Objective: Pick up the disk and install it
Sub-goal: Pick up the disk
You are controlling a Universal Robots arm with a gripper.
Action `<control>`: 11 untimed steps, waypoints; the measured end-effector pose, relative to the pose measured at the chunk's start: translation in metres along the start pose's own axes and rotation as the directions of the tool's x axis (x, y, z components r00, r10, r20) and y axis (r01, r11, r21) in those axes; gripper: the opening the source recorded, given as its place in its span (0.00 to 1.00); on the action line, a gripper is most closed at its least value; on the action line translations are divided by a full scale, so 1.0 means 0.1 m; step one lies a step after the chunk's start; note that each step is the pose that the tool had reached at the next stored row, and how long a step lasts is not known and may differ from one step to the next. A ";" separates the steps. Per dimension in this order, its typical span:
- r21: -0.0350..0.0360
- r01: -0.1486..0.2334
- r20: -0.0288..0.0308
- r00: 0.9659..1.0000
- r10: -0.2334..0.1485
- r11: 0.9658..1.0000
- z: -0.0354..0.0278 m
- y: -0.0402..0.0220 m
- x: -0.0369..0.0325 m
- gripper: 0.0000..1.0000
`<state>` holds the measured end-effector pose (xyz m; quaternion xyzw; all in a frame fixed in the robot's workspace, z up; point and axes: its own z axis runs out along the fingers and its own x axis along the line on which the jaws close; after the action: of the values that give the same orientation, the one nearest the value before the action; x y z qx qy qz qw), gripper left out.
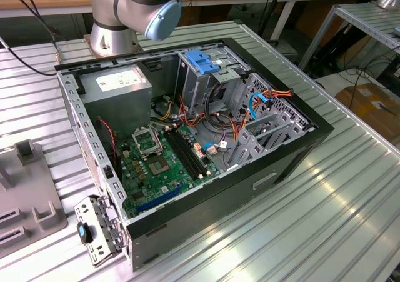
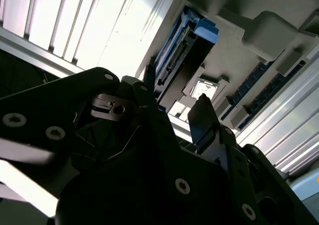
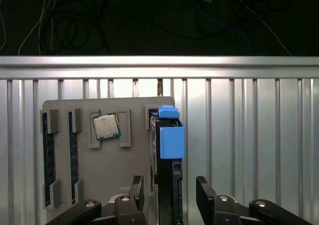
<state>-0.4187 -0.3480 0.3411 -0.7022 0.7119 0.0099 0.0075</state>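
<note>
Straddling disk (image 3: 169, 145): gripper (image 3: 169, 184), fingers spread wide, gap on both sides, nothing clamped.
Disk: on edge in grey tray (image 3: 104, 175) slot.
Tray also: CPU (image 3: 106, 126), memory sticks (image 3: 49, 160).

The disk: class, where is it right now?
In the first wrist view, the disk stands on edge in the grey parts tray beside the CPU, with the open gripper straddling it.

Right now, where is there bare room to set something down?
Bare ribbed table lies at the exterior view's right of the computer case. Crowded: inside the case, and the parts tray holding the disk.
</note>
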 end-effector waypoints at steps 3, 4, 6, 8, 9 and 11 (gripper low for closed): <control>0.000 0.000 0.000 1.000 0.000 1.000 0.000 -0.001 0.000 0.54; 0.000 0.000 0.000 1.000 0.000 1.000 0.000 -0.004 0.000 0.54; 0.000 0.000 0.000 1.000 0.000 1.000 0.000 -0.007 0.000 0.54; 0.000 0.000 0.000 1.000 0.000 1.000 0.001 -0.008 0.000 0.54; 0.000 0.000 0.000 1.000 0.000 1.000 0.001 -0.008 0.000 0.54; 0.000 0.000 0.000 1.000 0.000 1.000 0.000 -0.009 0.000 0.54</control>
<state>-0.4178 -0.3480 0.3411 -0.7022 0.7119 0.0097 0.0074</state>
